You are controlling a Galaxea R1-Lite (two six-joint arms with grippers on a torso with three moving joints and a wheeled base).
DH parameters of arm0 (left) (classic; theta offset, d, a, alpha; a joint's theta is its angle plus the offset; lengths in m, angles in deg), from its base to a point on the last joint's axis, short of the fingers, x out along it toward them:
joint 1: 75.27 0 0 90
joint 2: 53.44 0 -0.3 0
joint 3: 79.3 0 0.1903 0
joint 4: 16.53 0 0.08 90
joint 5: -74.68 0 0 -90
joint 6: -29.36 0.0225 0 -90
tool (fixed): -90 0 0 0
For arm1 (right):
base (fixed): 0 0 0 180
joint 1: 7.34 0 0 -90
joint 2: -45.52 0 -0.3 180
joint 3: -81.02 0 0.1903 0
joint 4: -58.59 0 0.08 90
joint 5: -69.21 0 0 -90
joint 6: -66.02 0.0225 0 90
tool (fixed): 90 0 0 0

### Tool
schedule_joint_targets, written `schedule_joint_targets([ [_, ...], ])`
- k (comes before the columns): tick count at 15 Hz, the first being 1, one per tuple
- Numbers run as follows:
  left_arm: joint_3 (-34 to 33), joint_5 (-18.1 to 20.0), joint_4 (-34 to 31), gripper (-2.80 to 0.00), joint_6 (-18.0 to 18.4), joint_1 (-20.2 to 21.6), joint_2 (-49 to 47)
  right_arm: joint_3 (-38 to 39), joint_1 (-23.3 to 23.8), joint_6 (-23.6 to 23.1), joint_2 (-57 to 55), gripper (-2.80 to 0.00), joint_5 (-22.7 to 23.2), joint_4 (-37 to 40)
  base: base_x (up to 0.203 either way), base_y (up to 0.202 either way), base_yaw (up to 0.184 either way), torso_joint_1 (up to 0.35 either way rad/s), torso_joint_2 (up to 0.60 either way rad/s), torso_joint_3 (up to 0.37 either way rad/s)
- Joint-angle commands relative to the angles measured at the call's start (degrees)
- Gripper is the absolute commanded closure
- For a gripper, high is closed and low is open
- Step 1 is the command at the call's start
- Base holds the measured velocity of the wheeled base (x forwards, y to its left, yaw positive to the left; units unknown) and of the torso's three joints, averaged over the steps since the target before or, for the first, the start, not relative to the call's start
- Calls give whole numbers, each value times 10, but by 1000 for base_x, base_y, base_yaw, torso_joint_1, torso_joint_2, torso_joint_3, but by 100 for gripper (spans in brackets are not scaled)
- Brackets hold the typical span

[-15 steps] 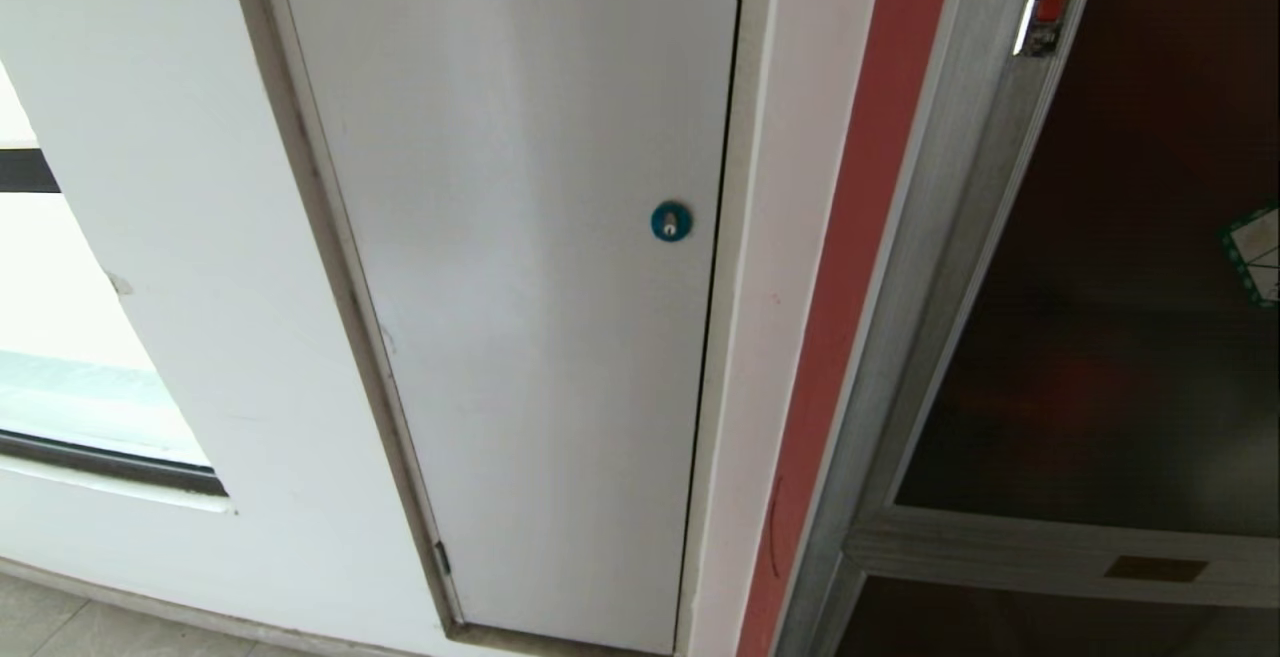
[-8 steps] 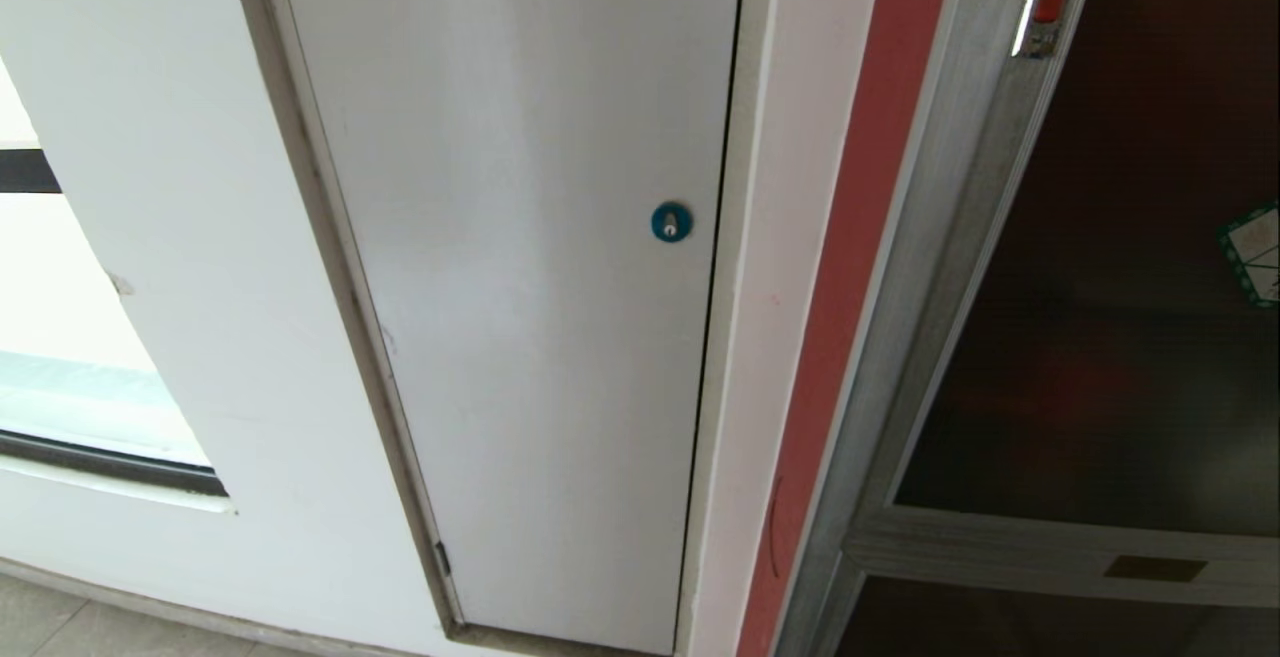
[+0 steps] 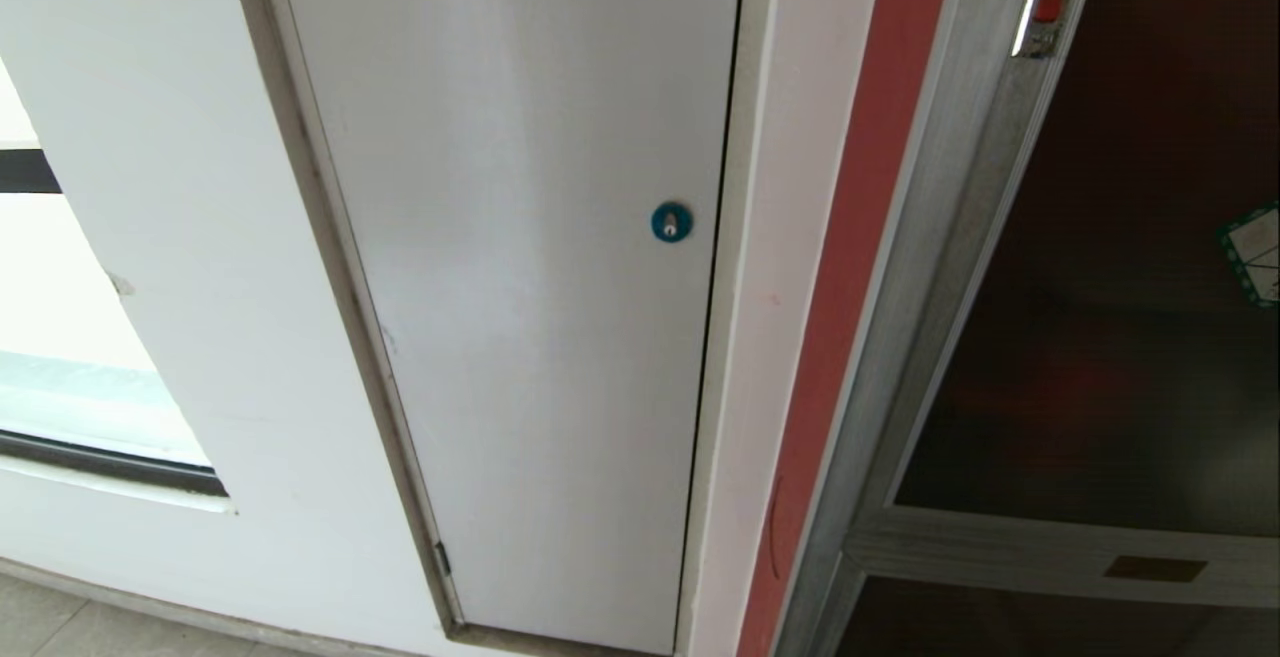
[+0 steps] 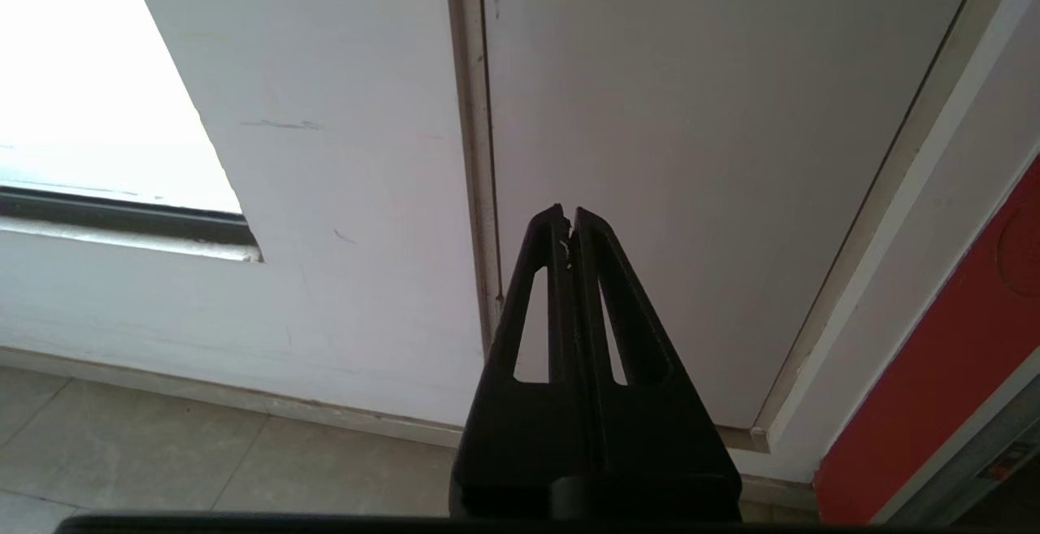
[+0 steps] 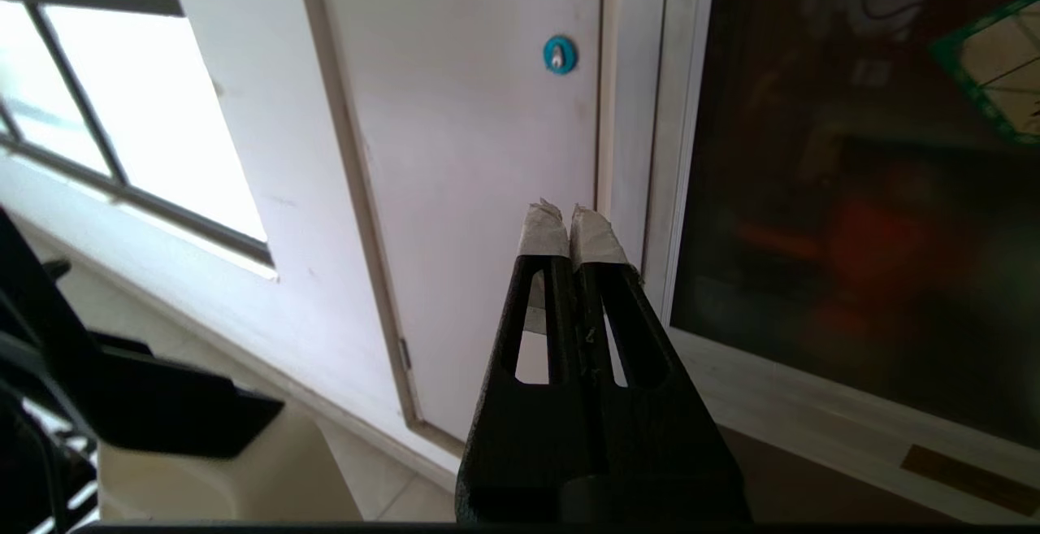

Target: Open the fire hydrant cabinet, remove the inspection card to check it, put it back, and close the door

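Observation:
The fire hydrant cabinet [image 3: 940,267] stands at the right, its brushed silver frame beside a red wall strip. Its door [image 3: 1120,357], dark tinted glass, lies shut in the frame, with a green-bordered card [image 3: 1255,252] and a small red-marked latch [image 3: 1045,7]. Dim red shapes show through the glass. The inspection card is partly in view. Neither arm shows in the head view. My right gripper [image 5: 566,213], tips wrapped in pale tape, is shut and empty, pointing at the frame edge left of the door [image 5: 853,193]. My left gripper [image 4: 569,213] is shut and empty, low before the white panel.
A plain white panel [image 3: 540,337] with a round blue lock [image 3: 671,222] fills the middle. A window [image 3: 60,337] is at the left, tiled floor [image 4: 162,436] below. A smaller dark pane [image 3: 1050,627] sits under the door. Part of my own base [image 5: 162,428] is close by.

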Motion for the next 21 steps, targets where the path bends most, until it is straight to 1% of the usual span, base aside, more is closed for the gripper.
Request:
schedule_joint_targets([
  [1,-3,0,0,0,0,0,-1,32,-8,-10,24,0,2,1,0,0,0,0,0,0],
  [4,-3,0,0,0,0,0,-1,111,-22,-34,89,0,-6,-2,0,0,0,0,0,0],
  [6,-3,0,0,0,0,1,-1,184,-25,-40,143,0,-28,-25,0,0,0,0,0,0],
  [7,-3,0,0,0,0,0,0,221,-26,-44,153,0,-60,-46,0,0,0,0,0,0],
  [8,-3,0,0,0,0,1,-1,250,-26,-48,157,0,-118,-66,0,0,0,0,0,0],
  [9,-3,0,0,0,0,0,-1,288,-27,-53,159,0,-155,-93,0,0,0,0,0,0],
  [11,-3,0,0,0,0,1,-1,375,-27,-59,160,0,-189,-187,0,0,0,0,0,0],
  [13,-3,-1,0,0,0,1,-1,483,-27,-79,160,0,-221,-300,0,0,0,0,0,0],
  [15,-3,0,0,0,0,1,-1,567,-27,-100,161,0,-238,-387,0,0,0,0,0,0],
  [16,-3,-1,0,0,0,1,0,592,-27,-110,161,0,-245,-414,0,0,0,0,0,0],
  [17,-3,0,0,0,0,0,0,597,-27,-118,161,0,-249,-409,0,0,0,0,0,0],
  [19,-3,0,0,0,0,0,0,597,-27,-119,161,0,-248,-376,0,0,0,0,0,0],
  [21,-3,-1,0,0,0,0,0,597,-27,-106,161,0,-250,-336,0,0,0,0,0,0],
])
